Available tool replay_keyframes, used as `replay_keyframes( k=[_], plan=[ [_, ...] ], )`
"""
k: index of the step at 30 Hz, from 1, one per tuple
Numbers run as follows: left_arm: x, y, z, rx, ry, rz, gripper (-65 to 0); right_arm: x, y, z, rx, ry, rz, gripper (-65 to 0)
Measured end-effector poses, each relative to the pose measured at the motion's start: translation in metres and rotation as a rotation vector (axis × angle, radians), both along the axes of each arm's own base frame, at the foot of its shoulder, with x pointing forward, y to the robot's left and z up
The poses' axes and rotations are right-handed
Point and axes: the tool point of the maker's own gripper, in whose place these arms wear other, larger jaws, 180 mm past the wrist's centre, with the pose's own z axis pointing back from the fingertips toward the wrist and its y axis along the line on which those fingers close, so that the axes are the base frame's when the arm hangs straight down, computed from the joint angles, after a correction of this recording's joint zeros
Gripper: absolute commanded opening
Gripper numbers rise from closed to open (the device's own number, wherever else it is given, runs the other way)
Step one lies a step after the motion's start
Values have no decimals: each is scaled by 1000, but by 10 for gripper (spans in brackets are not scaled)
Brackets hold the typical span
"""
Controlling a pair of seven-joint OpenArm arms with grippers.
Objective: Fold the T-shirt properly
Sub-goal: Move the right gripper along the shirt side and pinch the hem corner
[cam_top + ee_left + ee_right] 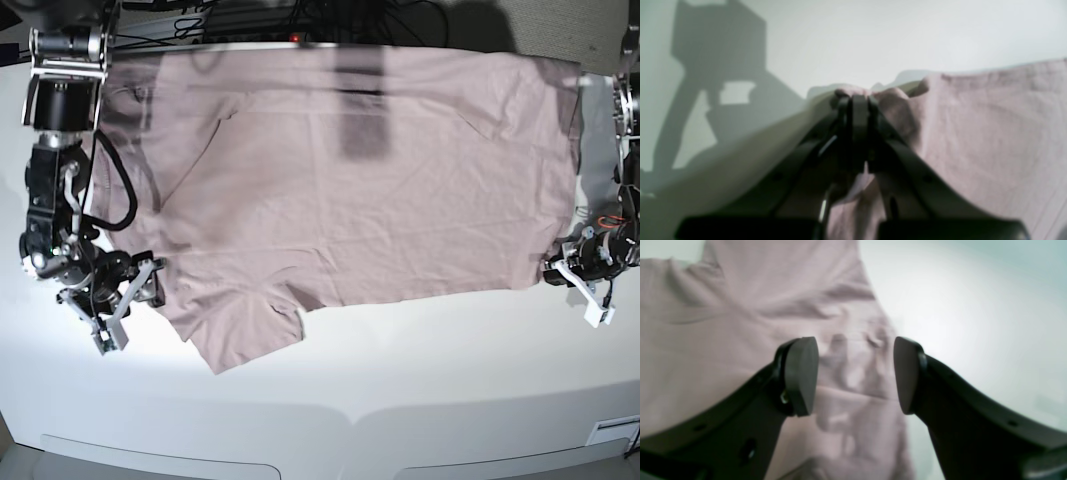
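Note:
The mauve-pink T-shirt (370, 170) lies spread flat on the white table (420, 380), with one sleeve (245, 335) pointing toward the front. My left gripper (553, 272) is at the shirt's right front corner. In the left wrist view it (855, 98) is shut on a bunched edge of the T-shirt (990, 133). My right gripper (153, 282) is open at the shirt's left edge beside the sleeve. In the right wrist view its fingers (801, 375) straddle wrinkled fabric (740, 323) just above it, holding nothing.
Black cables and gear (250, 15) run along the table's back edge. The two arm bases stand at the far left (62, 90) and far right (630, 100). Bare white table lies in front of the shirt, down to the front edge (350, 425).

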Motion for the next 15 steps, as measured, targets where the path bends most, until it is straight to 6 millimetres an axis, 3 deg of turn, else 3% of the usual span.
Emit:
replay_keyframes(
  k=[4, 6, 15],
  plan=[
    [0, 0, 0, -2, -1, 0, -650, 21, -23, -4, 30, 49, -99, -294],
    [0, -1, 0, -1, -1, -1, -650, 23, -33, -16, 50, 115, -158, -294],
    [-1, -1, 0, -4, 6, -2, -650, 10, -41, -65, 147, 333, -247, -294]
  ],
)
